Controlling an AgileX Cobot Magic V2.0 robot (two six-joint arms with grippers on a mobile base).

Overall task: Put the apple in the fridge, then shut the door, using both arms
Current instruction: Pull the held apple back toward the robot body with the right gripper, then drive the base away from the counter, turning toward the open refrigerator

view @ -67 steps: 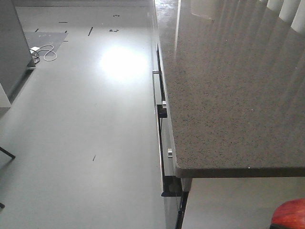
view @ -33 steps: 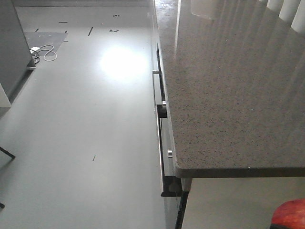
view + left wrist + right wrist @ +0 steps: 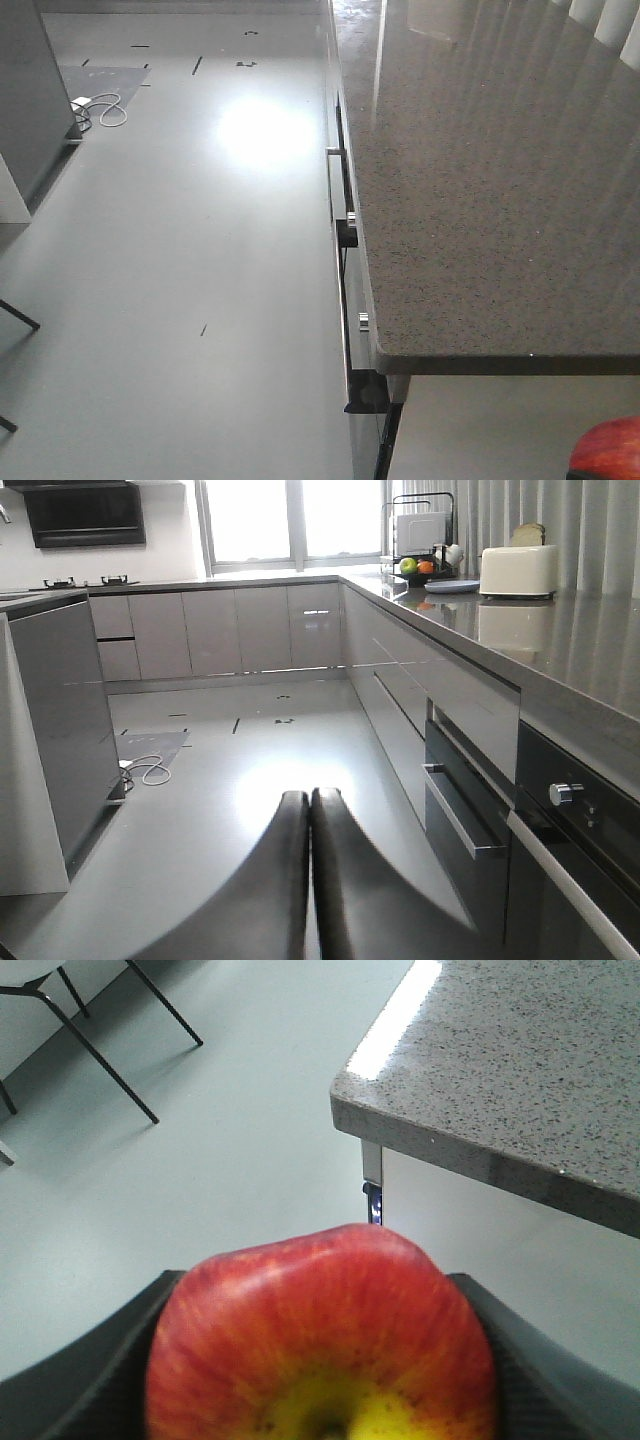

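The red apple (image 3: 320, 1345), with a yellow patch round its stem dimple, sits between the black fingers (image 3: 90, 1370) of my right gripper (image 3: 315, 1285), which is shut on it. The front view shows the apple (image 3: 608, 450) in the bottom right corner, below the counter's near end. My left gripper (image 3: 309, 796) is shut and holds nothing, its tips together above the floor. A dark grey body, the fridge (image 3: 62, 720), stands at the left with a white surface beside it. I cannot tell how its door stands.
A speckled grey counter (image 3: 480, 170) runs along the right, with drawer handles (image 3: 345, 260) and an oven front (image 3: 575, 850) below it. A white cable (image 3: 100, 108) lies on the floor near the fridge. Chair legs (image 3: 95, 1045) stand at the left. A toaster (image 3: 518, 570) sits on the far counter.
The front view has shifted a little: floor and counter edge slid slightly right and down in the picture. The apple stays in the bottom right corner.
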